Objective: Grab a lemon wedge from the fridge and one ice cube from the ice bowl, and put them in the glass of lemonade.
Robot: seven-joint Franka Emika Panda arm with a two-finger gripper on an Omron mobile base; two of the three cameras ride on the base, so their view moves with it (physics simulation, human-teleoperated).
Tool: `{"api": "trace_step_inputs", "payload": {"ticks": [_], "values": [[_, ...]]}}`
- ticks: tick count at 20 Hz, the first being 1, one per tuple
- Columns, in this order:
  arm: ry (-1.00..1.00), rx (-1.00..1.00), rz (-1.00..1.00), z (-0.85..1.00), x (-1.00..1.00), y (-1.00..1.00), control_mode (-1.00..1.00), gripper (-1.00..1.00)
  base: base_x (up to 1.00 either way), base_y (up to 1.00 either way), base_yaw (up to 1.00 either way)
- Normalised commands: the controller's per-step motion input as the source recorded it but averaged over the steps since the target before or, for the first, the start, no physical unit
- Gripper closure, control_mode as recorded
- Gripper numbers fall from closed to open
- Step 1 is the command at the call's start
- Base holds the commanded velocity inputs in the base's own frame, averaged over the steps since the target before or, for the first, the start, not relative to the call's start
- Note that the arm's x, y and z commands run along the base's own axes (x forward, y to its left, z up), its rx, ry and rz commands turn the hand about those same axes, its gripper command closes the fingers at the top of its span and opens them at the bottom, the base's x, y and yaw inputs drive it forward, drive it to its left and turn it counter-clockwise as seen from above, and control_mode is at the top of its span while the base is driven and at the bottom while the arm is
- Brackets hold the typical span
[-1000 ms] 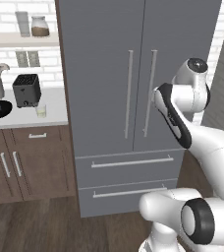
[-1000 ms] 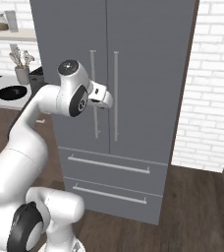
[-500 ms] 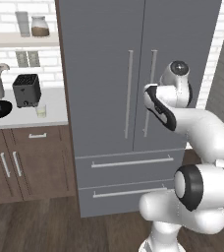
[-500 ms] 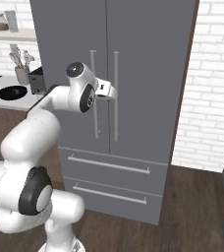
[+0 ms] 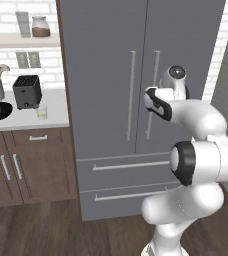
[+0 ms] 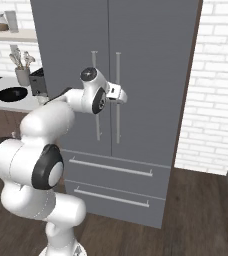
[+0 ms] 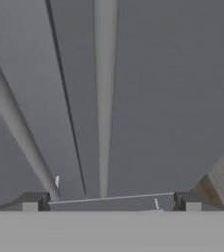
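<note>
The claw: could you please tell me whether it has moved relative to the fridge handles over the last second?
Yes. In the right base view the claw has swung rightward, closer to the fridge's right door handle, jaws open and not yet gripping.

1. The left base view looks forward from behind the pincer [image 5: 147,96], facing the fridge [image 5: 106,75].
2. The right base view shares those doors.
3. The hand view sits close to the handles [image 7: 104,98].
</note>
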Motion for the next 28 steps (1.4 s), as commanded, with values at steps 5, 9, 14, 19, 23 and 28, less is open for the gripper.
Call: {"api": "trace_step_inputs", "payload": {"ticks": [5,9,14,19,23,28], "values": [[0.0,0.0,0.01,-0.3,0.55,-0.06,-1.0,-1.0,0.0,0.0,0.0],[0.0,0.0,0.05,-0.28,0.41,0.0,-1.0,-1.0,0.0,0.0,0.0],[0.0,0.0,0.05,-0.13,0.29,-0.01,-1.0,-1.0,0.0,0.0,0.0],[0.0,0.0,0.0,-0.02,0.15,-0.16,-1.0,-1.0,0.0,0.0,0.0],[0.0,0.0,0.0,-0.06,0.25,-0.04,-1.0,-1.0,0.0,0.0,0.0],[0.0,0.0,0.0,-0.12,0.31,0.0,-1.0,-1.0,0.0,0.0,0.0]]}}
